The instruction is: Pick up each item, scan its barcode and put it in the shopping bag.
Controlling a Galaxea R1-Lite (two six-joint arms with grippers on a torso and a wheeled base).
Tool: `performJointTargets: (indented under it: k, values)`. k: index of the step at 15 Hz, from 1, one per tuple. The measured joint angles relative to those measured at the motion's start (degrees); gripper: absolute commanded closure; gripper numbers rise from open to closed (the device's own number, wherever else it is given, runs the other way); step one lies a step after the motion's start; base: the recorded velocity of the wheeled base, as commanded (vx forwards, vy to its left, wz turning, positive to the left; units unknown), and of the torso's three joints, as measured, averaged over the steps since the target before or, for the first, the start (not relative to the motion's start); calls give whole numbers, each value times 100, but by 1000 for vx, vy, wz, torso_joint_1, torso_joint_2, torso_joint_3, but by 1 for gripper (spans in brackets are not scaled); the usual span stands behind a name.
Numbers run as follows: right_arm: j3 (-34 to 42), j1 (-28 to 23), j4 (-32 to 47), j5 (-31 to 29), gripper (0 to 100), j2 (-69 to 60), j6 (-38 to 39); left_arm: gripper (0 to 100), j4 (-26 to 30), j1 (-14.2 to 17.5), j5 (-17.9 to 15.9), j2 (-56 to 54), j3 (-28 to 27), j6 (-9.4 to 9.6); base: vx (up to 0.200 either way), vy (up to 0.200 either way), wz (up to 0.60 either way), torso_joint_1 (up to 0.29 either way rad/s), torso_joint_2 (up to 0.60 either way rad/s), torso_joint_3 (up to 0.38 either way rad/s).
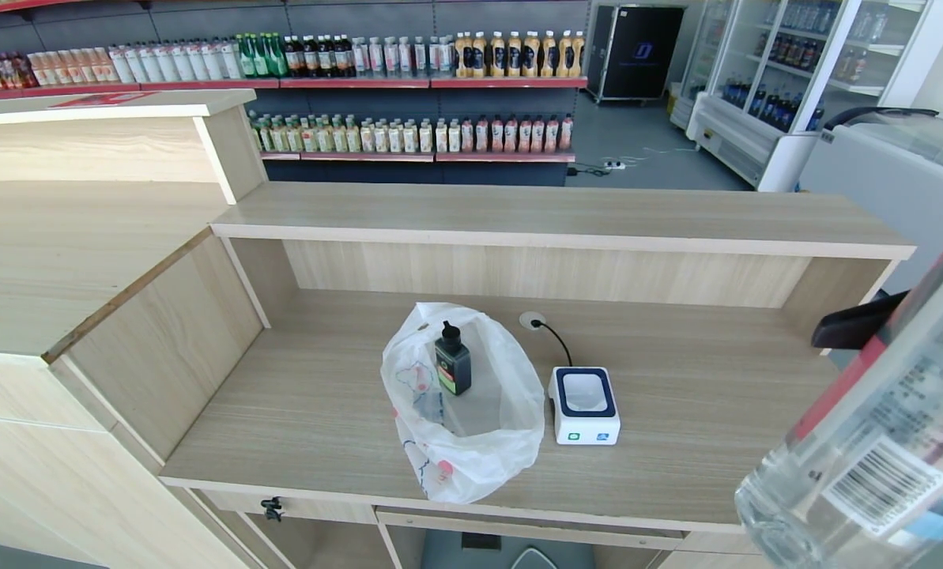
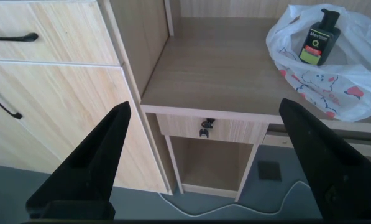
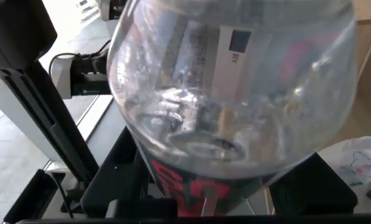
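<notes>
R claw [image 3: 197,199] clamped on clear bottle [image 1: 874,442], held off counter [image 1: 716,395] front-right edge, approx 4 o'clock of scanner [image 1: 584,405]. Shopping bag [image 1: 463,411] just beside scanner at its 9, dark bottle [image 1: 453,359] upright inside. L claw [image 2: 201,168] spread wide, holding nothing, out front of front-left corner. Counter top stretches from scanner's 3 to open right edge.
</notes>
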Motion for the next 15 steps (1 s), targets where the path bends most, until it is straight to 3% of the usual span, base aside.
performJointTargets:
  k: [5, 15]
  values:
    - [-195, 514, 93, -9, 100, 126, -301, 0, 0, 1, 0, 0, -2, 1, 0, 0, 0, 0, 0, 0]
    - [-1146, 769, 79, -238, 100, 1061, -547, 0, 0, 0, 0, 0, 0, 0, 0, 0, 0, 0, 0, 0]
